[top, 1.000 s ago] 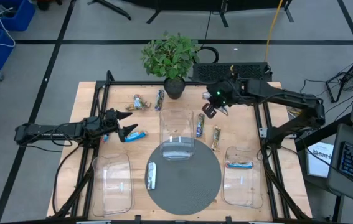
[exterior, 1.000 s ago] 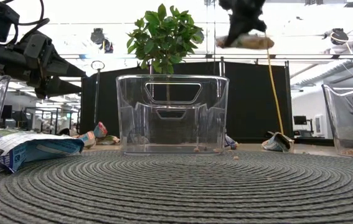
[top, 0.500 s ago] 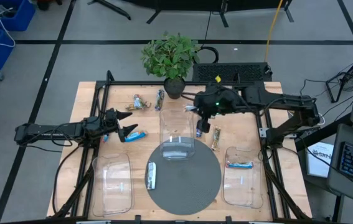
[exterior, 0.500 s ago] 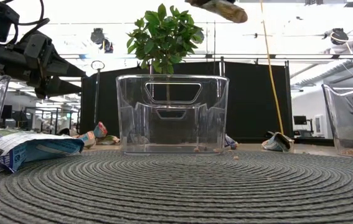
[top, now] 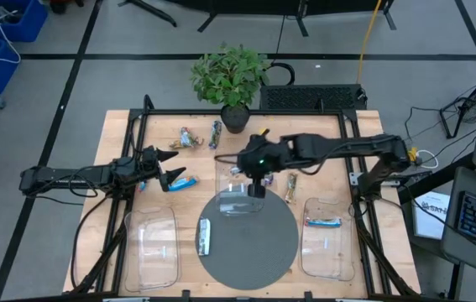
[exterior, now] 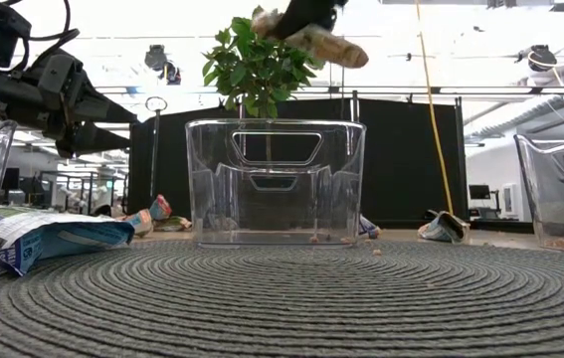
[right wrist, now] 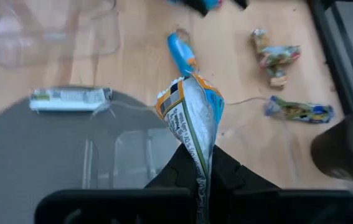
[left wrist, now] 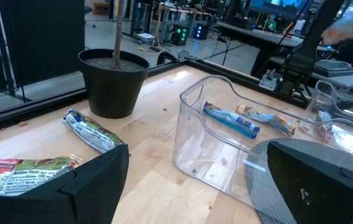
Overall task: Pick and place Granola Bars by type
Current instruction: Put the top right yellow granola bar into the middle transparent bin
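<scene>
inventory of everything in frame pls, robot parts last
Clear trays: 3, transparent; front left, centre, front right.
Mat: 1, grey, round; front centre.
Plant: 1, green, black pot; back edge.
Loose bars: at least 4 on the wood; two multicolour near the pot, one blue on the left, one brown-gold right of the centre tray.
Mat bar: 1, silver-white; on the mat.
Trayed bar: 1, blue-red; in the right tray.
Held bar: 1, white-blue-orange; above the centre tray.
Left gripper: jaws open, by the blue bar.
Right gripper: jaws shut on the held bar.
</scene>
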